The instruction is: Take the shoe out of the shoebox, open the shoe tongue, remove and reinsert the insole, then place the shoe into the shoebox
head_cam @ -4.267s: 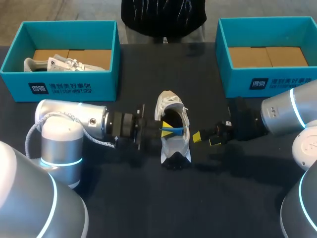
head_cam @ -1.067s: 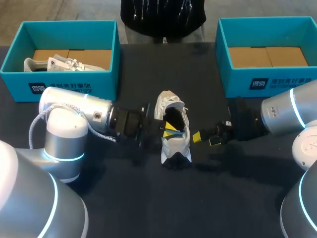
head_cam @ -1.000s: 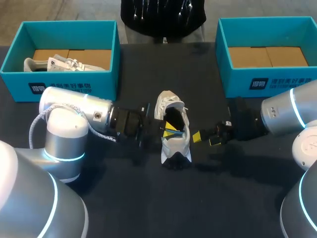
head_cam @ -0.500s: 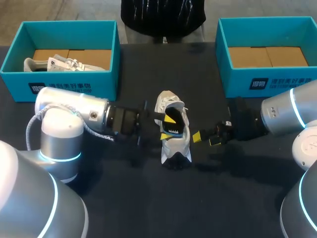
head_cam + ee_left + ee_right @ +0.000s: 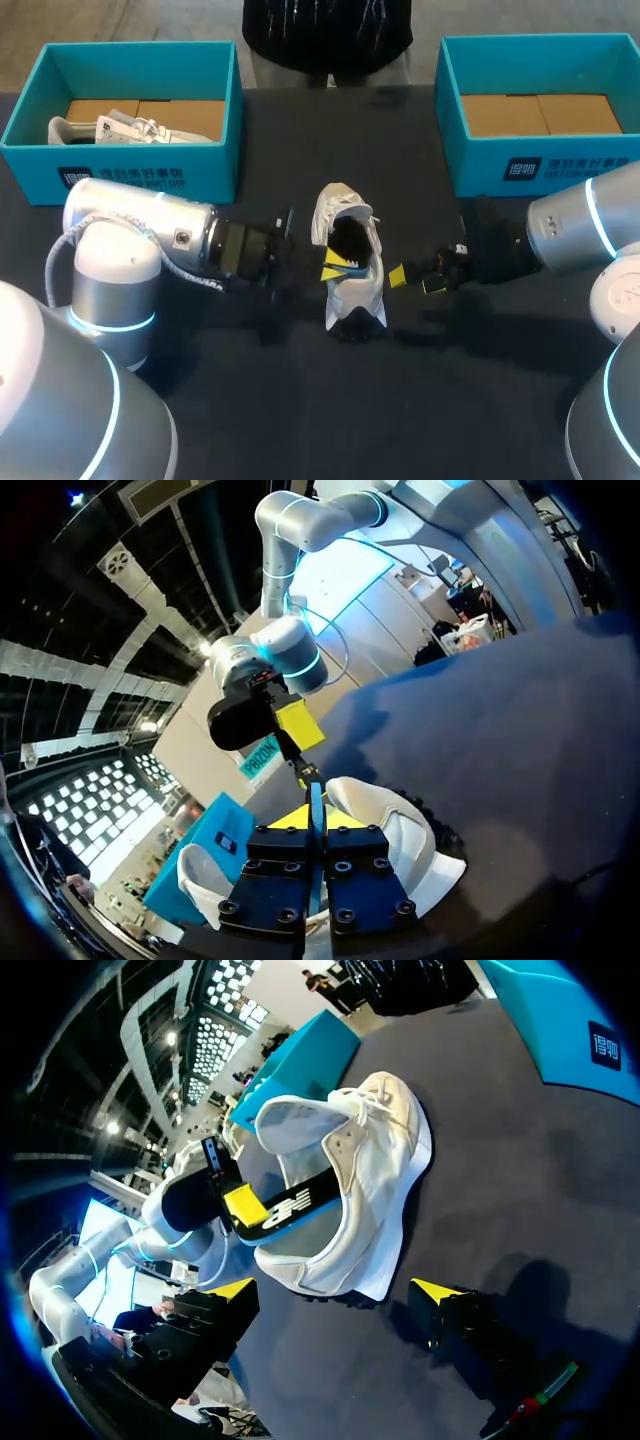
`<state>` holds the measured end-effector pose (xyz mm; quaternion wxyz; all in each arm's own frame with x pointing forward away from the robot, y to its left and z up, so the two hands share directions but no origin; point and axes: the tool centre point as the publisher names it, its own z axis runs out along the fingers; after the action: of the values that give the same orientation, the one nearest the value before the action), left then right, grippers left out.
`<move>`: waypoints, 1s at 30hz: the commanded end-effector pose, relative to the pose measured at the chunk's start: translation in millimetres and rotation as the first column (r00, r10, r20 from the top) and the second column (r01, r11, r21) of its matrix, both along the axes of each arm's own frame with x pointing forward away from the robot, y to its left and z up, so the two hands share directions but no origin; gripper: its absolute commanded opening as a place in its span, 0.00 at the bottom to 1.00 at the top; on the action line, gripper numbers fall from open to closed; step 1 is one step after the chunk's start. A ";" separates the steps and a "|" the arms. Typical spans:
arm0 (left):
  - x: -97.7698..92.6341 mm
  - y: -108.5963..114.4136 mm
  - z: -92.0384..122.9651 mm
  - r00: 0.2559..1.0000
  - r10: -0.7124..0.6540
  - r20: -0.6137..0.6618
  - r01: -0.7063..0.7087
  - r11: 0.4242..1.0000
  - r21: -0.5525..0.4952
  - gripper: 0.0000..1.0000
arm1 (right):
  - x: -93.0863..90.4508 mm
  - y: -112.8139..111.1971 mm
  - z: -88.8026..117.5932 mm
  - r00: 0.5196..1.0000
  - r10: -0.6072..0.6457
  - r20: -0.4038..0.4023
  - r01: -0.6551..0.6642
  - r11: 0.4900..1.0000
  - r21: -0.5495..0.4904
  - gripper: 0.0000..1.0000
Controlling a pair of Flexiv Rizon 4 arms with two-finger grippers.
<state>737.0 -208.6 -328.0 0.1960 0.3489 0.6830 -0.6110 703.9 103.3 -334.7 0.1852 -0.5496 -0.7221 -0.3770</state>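
Currently the left gripper (image 5: 335, 266) pinches the insole (image 5: 292, 1206), partly out of the shoe (image 5: 362, 292) at the frame's centre. The right gripper (image 5: 412, 278) sits open just right of it, so the unbraced shoe may drag or tip on the worktop (image 5: 300, 400).

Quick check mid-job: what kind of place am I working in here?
Probably a robot shoe-handling test bench: a dark table, a left teal cardboard shoebox and right teal cardboard shoebox, and a white sneaker mid-table.

Insole (image 5: 295, 1205) mostly hidden inside shoe (image 5: 370, 1160). Left gripper (image 5: 335, 266) tips largely masked by own mount in left wrist view. Second shoe (image 5: 120, 128) partly screened by box (image 5: 130, 172) wall.
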 end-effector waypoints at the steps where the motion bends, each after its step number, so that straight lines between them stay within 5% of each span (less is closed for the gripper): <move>1: 2.8 -4.8 -5.0 1.000 0.005 -0.007 -0.005 1.000 0.015 0.00 | -0.3 1.1 -0.8 1.000 -0.001 0.002 0.001 1.000 0.000 1.00; 16: 11.5 -11.3 -18.1 1.000 0.016 -0.026 -0.014 0.998 0.059 0.00 | -0.3 1.1 -0.8 1.000 -0.001 0.002 0.001 1.000 0.000 1.00; 17: 10.4 -10.6 -15.6 1.000 0.017 -0.024 -0.015 0.998 0.054 0.24 | -0.3 1.1 -0.8 1.000 -0.001 0.002 0.001 1.000 0.000 1.00; 20: 10.3 -7.4 -8.4 1.000 0.024 -0.013 -0.024 0.999 0.037 0.57 | -0.3 1.1 -0.8 1.000 -0.001 0.002 0.001 1.000 0.000 1.00; 30: 13.5 1.1 9.0 0.999 0.036 0.014 -0.036 0.999 0.015 0.47 | -0.3 1.1 -0.8 1.000 -0.001 0.002 0.001 1.000 0.000 1.00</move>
<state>753.7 -211.9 -323.4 0.2067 0.3425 0.6916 -0.6014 703.9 103.3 -334.7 0.1852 -0.5497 -0.7221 -0.3770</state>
